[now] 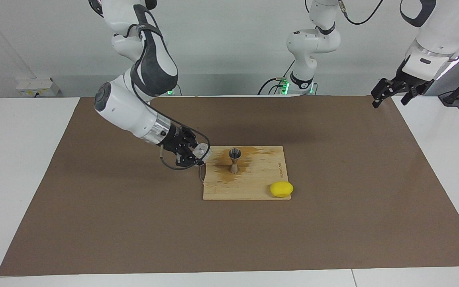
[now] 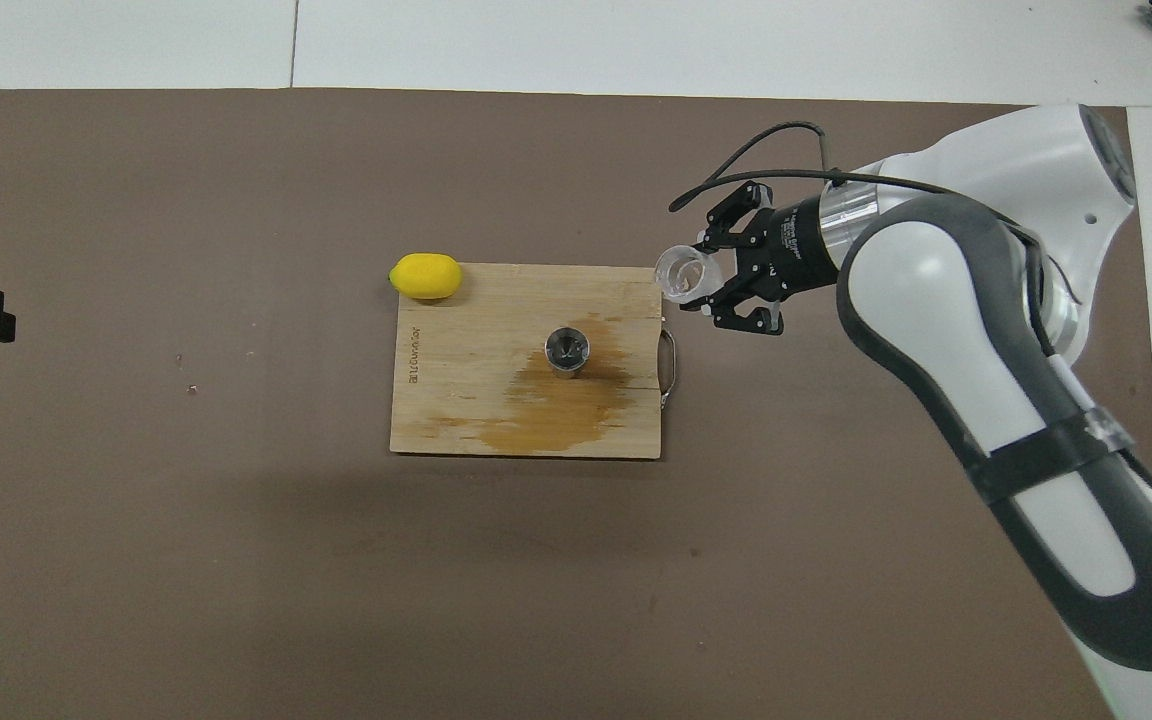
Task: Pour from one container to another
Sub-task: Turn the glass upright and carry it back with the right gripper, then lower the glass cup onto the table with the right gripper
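Facing view, read from its left edge across. The right arm reaches in low from about ten o'clock, and its right claw (image 1: 195, 155) is clamped on the small clear glass cup with thick textured walls (image 1: 201, 150). The cup is tipped on its side, mouth toward the board, and hangs in the air over the board's edge at the right arm's end, at about nine o'clock from the jigger.

Next comes the pale rectangular wooden cutting board (image 1: 253, 187) lying on the brown mat (image 1: 94, 223) that covers the white worktop (image 1: 14, 159). A dark wet stain (image 1: 223, 173) spreads across the board. In the stain stands the small silvery-grey metal hourglass-shaped jigger (image 1: 234, 160), upright, apart from the cup.

At about four o'clock from the jigger, a yellow lemon (image 1: 281, 189) lies at the board's corner, partly overhanging it.

At the view's right edge, the left arm waits, its left claw (image 1: 391, 93) spread wide, holding nothing, above the mat's corner.
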